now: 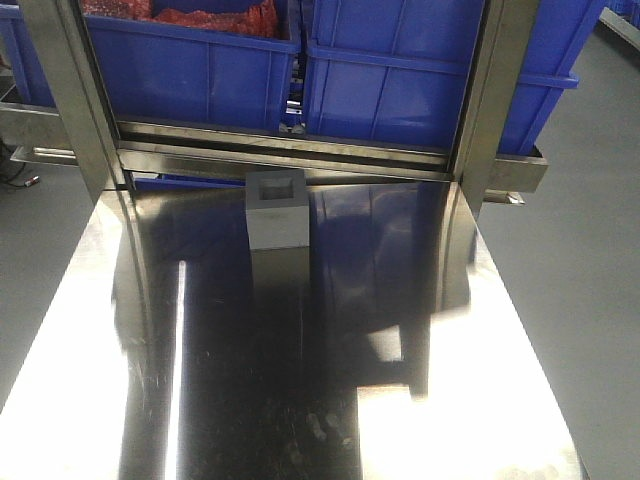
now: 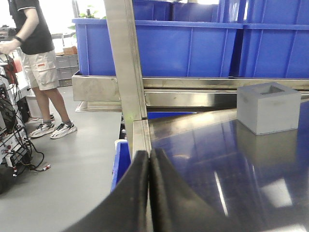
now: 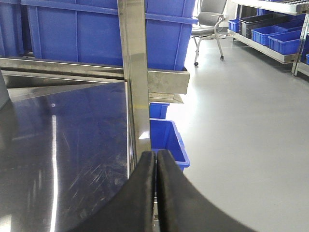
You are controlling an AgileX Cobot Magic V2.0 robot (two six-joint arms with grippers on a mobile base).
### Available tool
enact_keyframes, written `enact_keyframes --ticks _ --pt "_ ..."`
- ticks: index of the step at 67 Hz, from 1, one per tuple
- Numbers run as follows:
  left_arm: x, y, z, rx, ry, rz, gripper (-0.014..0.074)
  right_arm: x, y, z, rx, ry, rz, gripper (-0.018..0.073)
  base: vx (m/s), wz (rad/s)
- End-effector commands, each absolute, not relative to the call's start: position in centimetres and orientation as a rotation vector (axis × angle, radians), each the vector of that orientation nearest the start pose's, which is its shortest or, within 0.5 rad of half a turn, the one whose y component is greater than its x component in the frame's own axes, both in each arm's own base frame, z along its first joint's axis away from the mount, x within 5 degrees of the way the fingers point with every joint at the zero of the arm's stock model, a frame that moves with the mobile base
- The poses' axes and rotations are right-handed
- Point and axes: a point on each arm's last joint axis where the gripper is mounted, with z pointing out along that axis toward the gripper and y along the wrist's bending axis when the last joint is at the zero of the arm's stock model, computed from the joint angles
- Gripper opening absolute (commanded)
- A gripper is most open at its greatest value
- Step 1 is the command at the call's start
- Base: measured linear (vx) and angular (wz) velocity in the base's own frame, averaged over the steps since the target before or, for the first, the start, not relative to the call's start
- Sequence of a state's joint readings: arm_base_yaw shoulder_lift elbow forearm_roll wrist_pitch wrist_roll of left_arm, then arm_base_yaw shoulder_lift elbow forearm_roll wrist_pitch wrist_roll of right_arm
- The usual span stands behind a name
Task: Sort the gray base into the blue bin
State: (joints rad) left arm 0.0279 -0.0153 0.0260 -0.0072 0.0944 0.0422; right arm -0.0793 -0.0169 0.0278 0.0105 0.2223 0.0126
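Starting at the left: my left gripper (image 2: pixel 149 193) is hovering well above the left edge of the steel table (image 1: pixel 300 400), pads pressed flat together w/ nothing between them, so it's carrying nothing. A person (image 2: pixel 34 48) is standing on the floor beyond that edge, well apart from me. The gray base (image 1: pixel 277 208) is sitting upright near the table's far edge, about mid-width, recess facing up, just in front of the steel rail (image 1: pixel 280 150) that's carrying the tubs (nothing but the tabletop is touching it). From the left wrist cam it's lying ahead and to the right, so I'm judging that arm is the better placed for the pick, but its jaws need opening first. Behind the rail, the left tub (image 1: pixel 190 70) is holding something red, so I'm taking the tub on the right as the blue bin (image 1: pixel 400 90), tho I can't see its floor to be sure. It's sitting higher than the table, so the block prob. needs lifting over the rim. Far right, my right gripper (image 3: pixel 155 193) is hovering over the table's right edge, likewise closed on nothing, facing an upright post (image 3: pixel 135 72) and open floor; only a sliver of the base is showing at the left edge of its view.
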Motion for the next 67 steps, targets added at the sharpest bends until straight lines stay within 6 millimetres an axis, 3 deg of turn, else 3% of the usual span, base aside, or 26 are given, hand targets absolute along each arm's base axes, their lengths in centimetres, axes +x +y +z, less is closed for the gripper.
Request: enact_keyframes --ticks 1,67 --pt "5.43 0.14 21.14 0.001 1.479 0.042 -0.0006 5.62 -0.45 19.07 0.070 1.645 -0.057 -0.0005 0.00 0.00" --pt "5.40 0.14 21.40 0.002 1.450 0.043 -0.0006 5.62 -0.45 19.08 0.070 1.644 -0.057 -0.0005 0.00 0.00"
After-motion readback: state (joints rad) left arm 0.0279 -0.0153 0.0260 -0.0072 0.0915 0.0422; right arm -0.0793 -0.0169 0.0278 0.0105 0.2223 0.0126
